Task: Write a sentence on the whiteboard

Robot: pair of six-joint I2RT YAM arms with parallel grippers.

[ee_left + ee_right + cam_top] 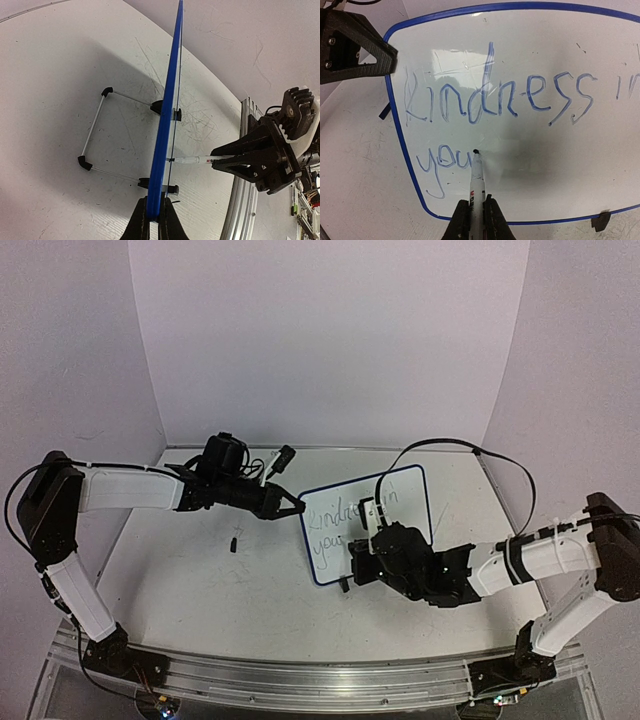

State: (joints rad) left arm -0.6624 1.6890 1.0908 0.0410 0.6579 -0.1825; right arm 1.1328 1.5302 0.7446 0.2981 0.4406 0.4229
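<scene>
Pinching marker (477, 175): right gripper (476, 209) fingers clamped on barrel, tip touching whiteboard (555, 165) just after "you". Left gripper (154, 212) fingers clamped on whiteboard edge; it stands on wire stand (95, 126) on table (45, 165). Sentence (500, 97) unfinished. Risks: hard press tips or twists whiteboard in left grip; marker slipping smears letters.

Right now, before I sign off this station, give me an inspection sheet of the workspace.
Surface: tabletop scuffed, faint scribbles.
Job's things: whiteboard propped on wire stand; sentence reads "Kindness in you", unfinished; marker tip at board.
Clutter: small black piece left of board.
Grippers: left gripper shut on whiteboard edge; right gripper shut on marker.
Cables: black cable arcs over right arm.
Surroundings: white walls; metal rail in front.
</scene>
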